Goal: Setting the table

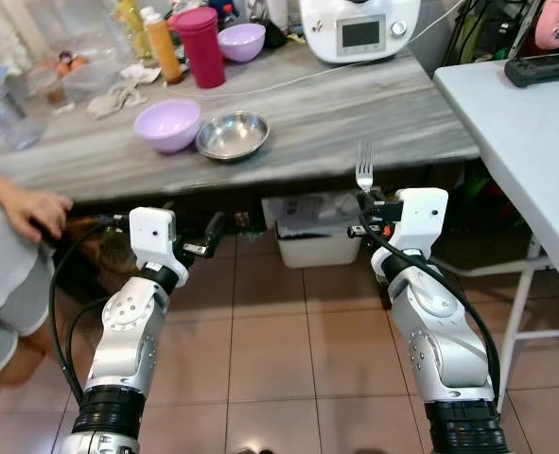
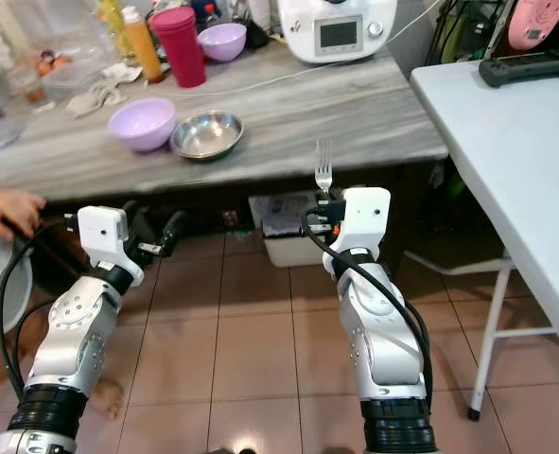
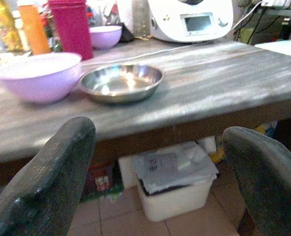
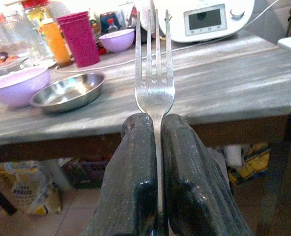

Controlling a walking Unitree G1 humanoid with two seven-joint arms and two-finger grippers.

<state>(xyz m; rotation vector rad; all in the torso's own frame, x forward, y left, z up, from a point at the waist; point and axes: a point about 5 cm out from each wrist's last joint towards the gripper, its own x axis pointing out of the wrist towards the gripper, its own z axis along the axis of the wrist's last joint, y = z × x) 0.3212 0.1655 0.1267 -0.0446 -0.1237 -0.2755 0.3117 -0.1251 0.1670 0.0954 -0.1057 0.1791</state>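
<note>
Fork [image 1: 364, 174] level before table edge [image 1: 288, 180]

Both silver arms reach forward at like height, the left tool [image 1: 211, 236] spread wide, the right tool [image 4: 157, 147] pinched tight together.

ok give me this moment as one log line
right gripper: shut on fork, tines forward, short of table | left gripper: open, empty | steel dish beside purple bowl

Head stereo downward; both wrist cameras toward the shared grey table [image 1: 374, 113].
</note>
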